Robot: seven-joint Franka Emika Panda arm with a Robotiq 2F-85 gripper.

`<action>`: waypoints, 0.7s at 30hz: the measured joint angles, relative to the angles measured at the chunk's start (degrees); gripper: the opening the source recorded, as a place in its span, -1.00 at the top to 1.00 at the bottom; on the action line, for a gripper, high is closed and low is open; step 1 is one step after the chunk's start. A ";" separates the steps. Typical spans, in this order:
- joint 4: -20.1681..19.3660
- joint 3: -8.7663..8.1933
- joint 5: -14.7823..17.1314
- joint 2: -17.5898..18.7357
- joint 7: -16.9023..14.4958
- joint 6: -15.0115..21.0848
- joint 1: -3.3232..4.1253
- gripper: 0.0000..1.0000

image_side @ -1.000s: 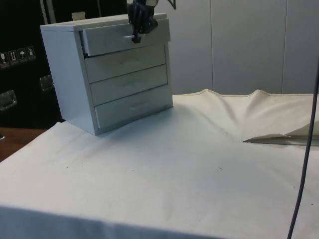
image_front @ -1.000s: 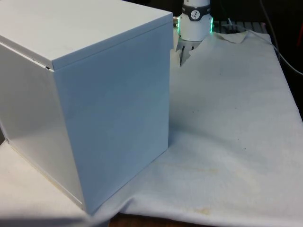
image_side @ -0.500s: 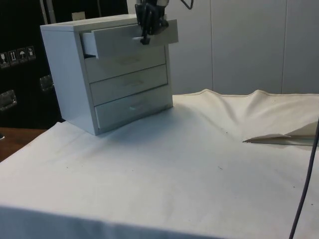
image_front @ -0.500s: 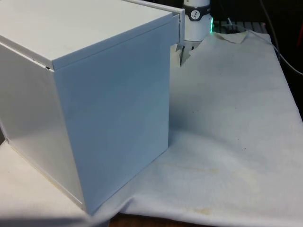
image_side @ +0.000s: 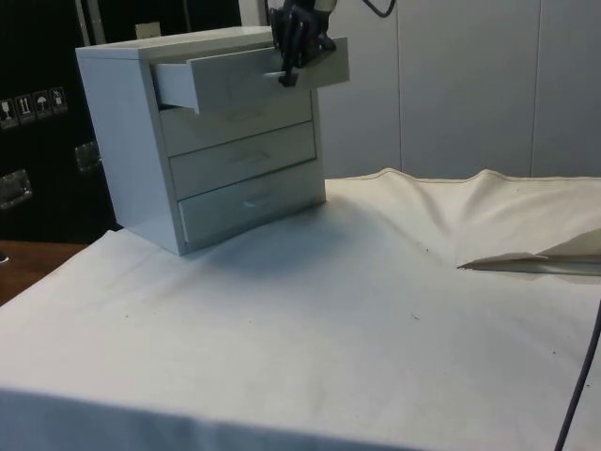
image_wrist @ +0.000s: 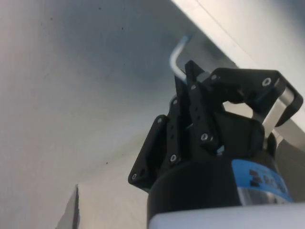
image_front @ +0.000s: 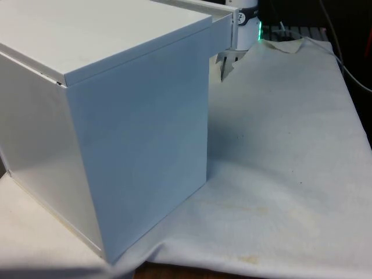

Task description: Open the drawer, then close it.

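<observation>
Side view showed the gripper (image_side: 289, 73) clamped on the top drawer's handle (image_wrist: 177, 58); the chest of drawers (image_side: 131, 150) lay directly behind the half-drawn drawer (image_side: 246, 80).

We can read no words or numbers, and make out only a row of small white handling pictograms on the dark cabinet (image_side: 33, 105) behind the chest of drawers (image_side: 202, 141) in the side view.
</observation>
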 measured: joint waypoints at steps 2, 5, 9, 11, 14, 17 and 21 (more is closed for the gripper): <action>-0.57 0.06 -0.52 -0.57 0.29 0.00 0.00 1.00; -1.38 0.06 -0.86 -1.43 0.40 0.00 0.00 1.00; -2.69 0.23 -1.49 -2.75 0.63 0.00 0.00 1.00; -2.98 0.23 -1.60 -3.04 0.74 0.00 0.00 1.00; -3.90 0.29 -1.95 -4.01 0.86 0.00 -0.06 1.00; -5.10 0.29 -2.86 -5.33 1.38 0.00 -0.06 1.00; -6.07 0.34 -3.44 -6.36 1.60 0.00 -0.06 1.00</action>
